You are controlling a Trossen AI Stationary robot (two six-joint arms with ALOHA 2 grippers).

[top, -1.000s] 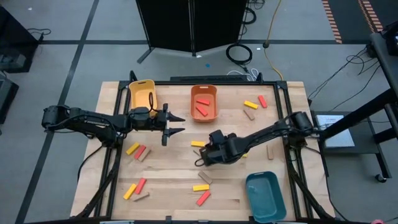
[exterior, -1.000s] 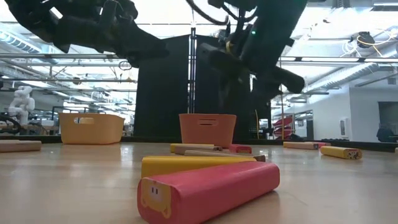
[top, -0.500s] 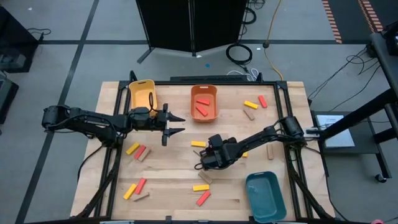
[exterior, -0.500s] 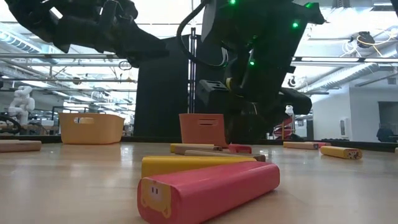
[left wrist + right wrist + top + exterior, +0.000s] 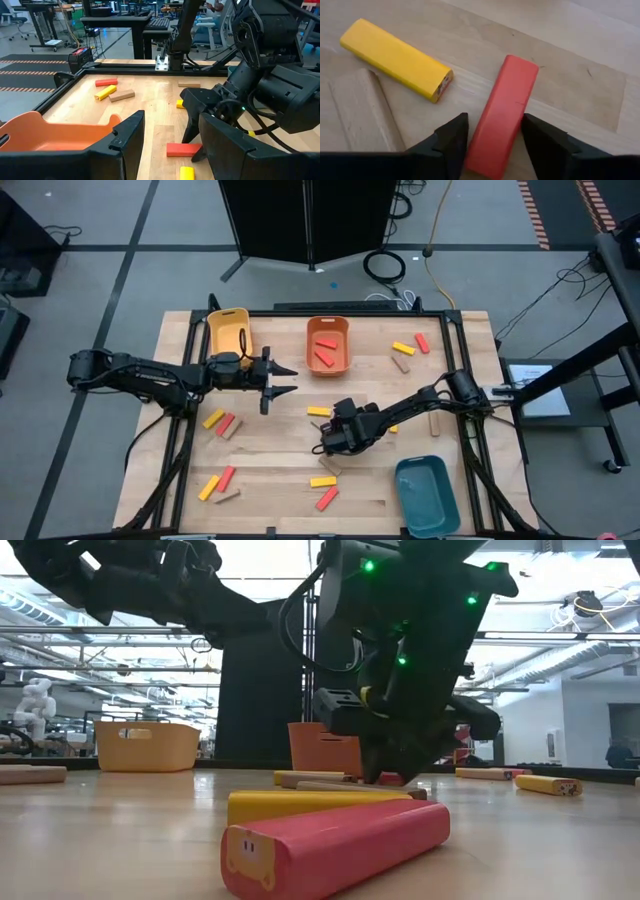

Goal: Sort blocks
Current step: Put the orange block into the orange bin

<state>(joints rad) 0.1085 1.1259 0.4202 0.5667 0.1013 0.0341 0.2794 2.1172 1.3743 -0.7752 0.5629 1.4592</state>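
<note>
Step in hand, as I judge it: a pick. Right hand (image 5: 492, 137) low at mid-desk, its two fingers (image 5: 451, 135) straddling one end of a red block (image 5: 502, 110) that lies flat on the desk (image 5: 270, 480). Fingers flank the block, apparently just short of contact; not yet pinching it. Beside it a yellow block (image 5: 395, 57) and a tan block (image 5: 362, 110), near but apart from the red one. Next move calls for closing square on the red block's long sides, lifting clear without nudging the neighbours, then carrying to the orange bin (image 5: 328, 345), which already holds red blocks. Left hand (image 5: 283, 378) hangs above the desk between the yellow bin (image 5: 228, 330) and the orange bin, fingers spread, holding nothing. Teal bin (image 5: 422, 495) at the near right corner. Other blocks scattered: a group past the orange bin (image 5: 408, 352), more at the left (image 5: 220, 422) and along the front (image 5: 322, 488). Views differ: both wrist views show the straddle; from above the arm hides the red block. The level view shows the hand down nearly to the desk, behind a large red block (image 5: 335, 845) in front. The left wrist view shows the right arm from the side.
</note>
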